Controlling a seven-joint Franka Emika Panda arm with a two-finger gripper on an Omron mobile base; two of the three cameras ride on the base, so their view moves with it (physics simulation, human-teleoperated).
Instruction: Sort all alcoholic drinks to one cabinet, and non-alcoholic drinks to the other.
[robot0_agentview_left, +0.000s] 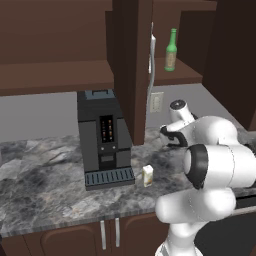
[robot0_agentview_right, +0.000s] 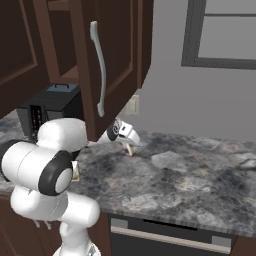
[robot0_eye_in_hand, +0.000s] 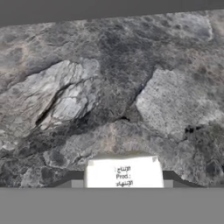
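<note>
The robot's gripper (robot0_agentview_right: 131, 146) hangs low over the grey marble counter (robot0_eye_in_hand: 131, 87), with a white carton (robot0_eye_in_hand: 124, 171) sitting squarely between its fingers. In the hand view the carton's printed top fills the gap between the two dark tips, which press in from either side; the jaws appear closed on it, set about a carton's width apart. From the right base view, the carton's lower end peeks out beneath the hand, at or just above the stone.

The relation that matters next is upward and to the robot's left. The wide cabinet (robot0_agentview_left: 55, 75), judged to be the carton's destination, runs along the wall above the black coffee machine (robot0_agentview_left: 102, 137), its long shelf lying open. The carton stands upright in the grasp, so a lift and a swing left would carry it there without turning it.

A second, cream carton (robot0_agentview_left: 147, 176) waits on the counter just beside the coffee machine's drip tray. The green bottle (robot0_agentview_left: 171, 50) stands upright on the shelf of the narrow cabinet (robot0_agentview_left: 185, 70), behind its open door with the curved silver handle (robot0_agentview_right: 98, 70), already in place.
</note>
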